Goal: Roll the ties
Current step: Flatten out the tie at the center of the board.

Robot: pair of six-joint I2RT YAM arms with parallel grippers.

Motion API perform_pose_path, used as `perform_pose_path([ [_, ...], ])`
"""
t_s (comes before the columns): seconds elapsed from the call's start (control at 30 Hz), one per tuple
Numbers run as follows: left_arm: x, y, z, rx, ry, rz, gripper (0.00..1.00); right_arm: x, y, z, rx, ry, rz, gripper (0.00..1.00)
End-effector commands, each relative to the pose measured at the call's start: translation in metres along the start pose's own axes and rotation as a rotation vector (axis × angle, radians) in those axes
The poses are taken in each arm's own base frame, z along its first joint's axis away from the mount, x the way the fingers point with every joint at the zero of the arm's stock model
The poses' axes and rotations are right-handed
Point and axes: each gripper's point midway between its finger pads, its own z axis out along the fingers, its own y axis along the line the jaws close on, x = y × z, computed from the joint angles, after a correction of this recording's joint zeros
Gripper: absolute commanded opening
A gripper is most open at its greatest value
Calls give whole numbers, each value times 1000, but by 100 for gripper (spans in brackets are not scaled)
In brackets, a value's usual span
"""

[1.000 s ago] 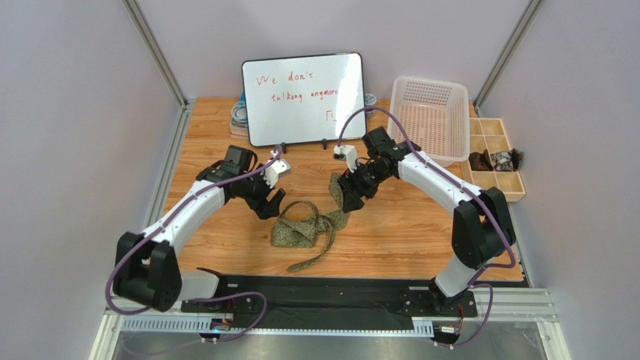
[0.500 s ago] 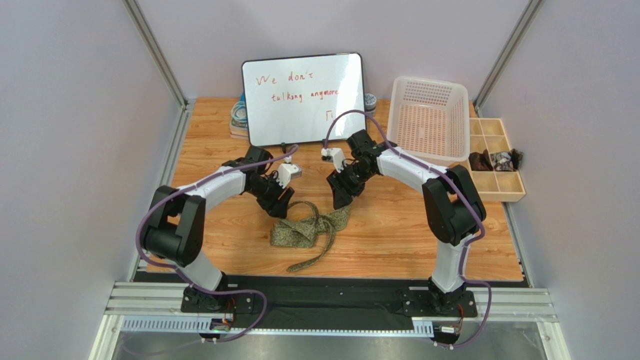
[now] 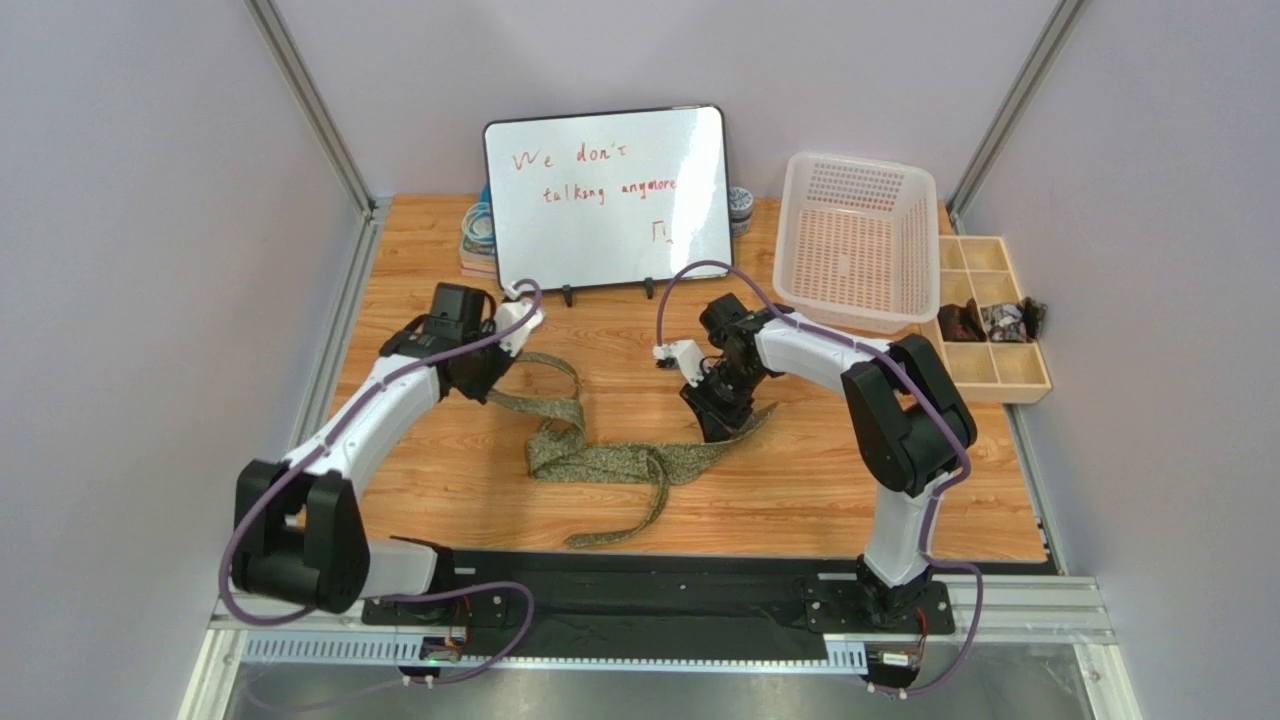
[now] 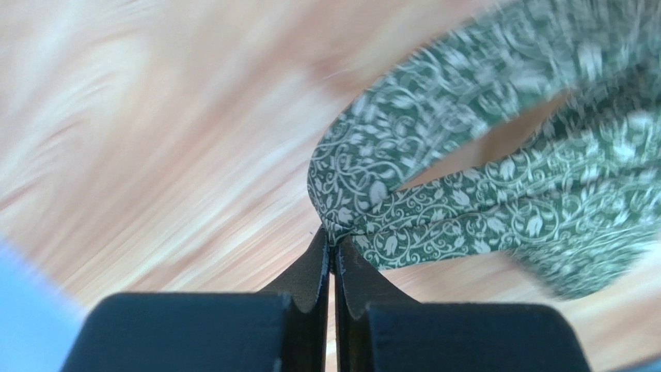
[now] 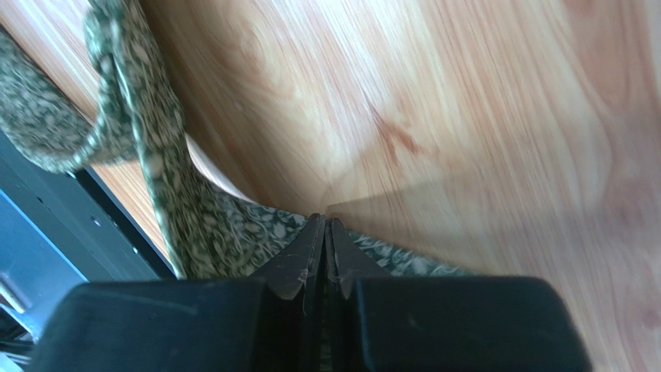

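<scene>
The left gripper (image 4: 333,246) is closed, its fingertips pinching a fold of the green patterned tie (image 3: 601,459). The right gripper (image 5: 326,226) is closed too, clamped on the tie's edge right at the wooden table (image 3: 812,480). The tie lies across the middle of the table. One end rises toward 10 o'clock into the left gripper, another reaches 3 o'clock at the right gripper, and a narrow tail trails toward 6 o'clock.
</scene>
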Motion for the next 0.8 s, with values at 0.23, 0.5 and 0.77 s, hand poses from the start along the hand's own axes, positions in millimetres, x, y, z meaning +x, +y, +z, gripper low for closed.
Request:
perform_pose_path([
  [0.23, 95, 89, -69, -526, 195, 106, 0, 0, -9, -58, 99, 21, 16, 12],
  [0.5, 140, 111, -85, -580, 280, 217, 11, -34, 50, -88, -56, -105, 42, 45],
  [0.77, 117, 90, -103, -410, 106, 114, 53, -18, 104, -62, -143, 20, -14, 50],
])
